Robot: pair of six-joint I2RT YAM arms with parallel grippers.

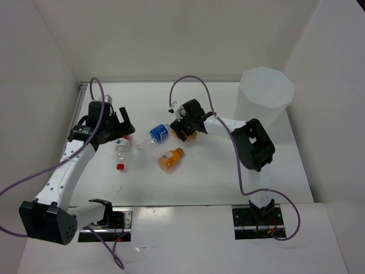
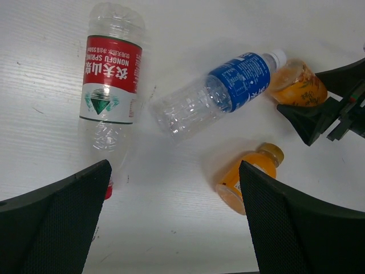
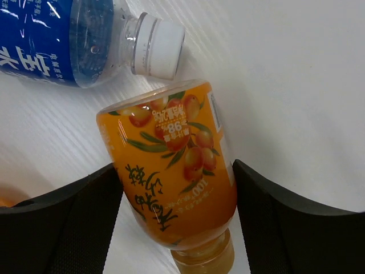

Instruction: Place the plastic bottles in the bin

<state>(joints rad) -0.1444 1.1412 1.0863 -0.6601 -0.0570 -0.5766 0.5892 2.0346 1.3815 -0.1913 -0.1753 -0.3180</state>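
Observation:
Four plastic bottles lie on the white table. The clear one with a red label (image 1: pixel 121 151) (image 2: pixel 108 80) rests just below my left gripper (image 1: pixel 121 130) (image 2: pixel 174 228), which is open and holds nothing. Right of it lie the blue-label bottle (image 1: pixel 153 137) (image 2: pixel 222 91) (image 3: pixel 68 40) and a stubby orange bottle (image 1: pixel 171 158) (image 2: pixel 248 177). A second orange bottle (image 3: pixel 177 171) (image 2: pixel 296 85) lies between the fingers of my right gripper (image 1: pixel 185 130) (image 3: pixel 178 194), and both pads touch its sides. The translucent white bin (image 1: pixel 265 97) stands at the back right.
White walls close in the table on the left, back and right. The right arm's elbow (image 1: pixel 254 145) hangs in front of the bin. Purple cables loop above both arms.

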